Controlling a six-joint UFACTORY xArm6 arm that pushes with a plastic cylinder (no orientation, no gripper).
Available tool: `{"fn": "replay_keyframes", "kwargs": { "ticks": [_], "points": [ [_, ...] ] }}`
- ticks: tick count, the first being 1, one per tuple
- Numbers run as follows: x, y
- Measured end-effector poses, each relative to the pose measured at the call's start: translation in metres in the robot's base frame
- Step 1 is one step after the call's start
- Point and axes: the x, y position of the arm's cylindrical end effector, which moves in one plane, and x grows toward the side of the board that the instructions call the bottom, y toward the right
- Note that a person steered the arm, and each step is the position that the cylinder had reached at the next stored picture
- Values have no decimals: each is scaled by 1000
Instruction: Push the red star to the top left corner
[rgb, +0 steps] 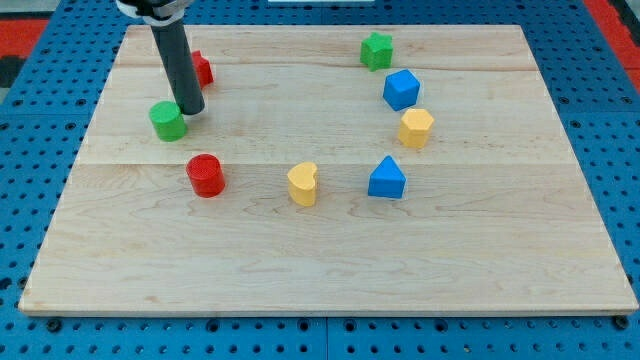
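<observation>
The red star (203, 70) lies near the board's top left, partly hidden behind my rod. My tip (191, 110) rests on the board just below the red star and right next to the green cylinder (167, 121), on its right side. Whether the tip touches either block is not clear.
A red cylinder (206, 175) lies below the tip. A yellow heart (302, 184), a blue triangle-like block (386, 178), a yellow hexagon (415, 127), a blue block (401, 89) and a green star (377, 50) form an arc to the right. The wooden board (330, 270) sits on a blue pegboard.
</observation>
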Motion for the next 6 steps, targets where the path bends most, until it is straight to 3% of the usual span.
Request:
{"fn": "replay_keyframes", "kwargs": {
  "ticks": [2, 3, 4, 6],
  "points": [
    [-11, 106],
    [-33, 56],
    [-63, 54],
    [-71, -27]
  ]
}}
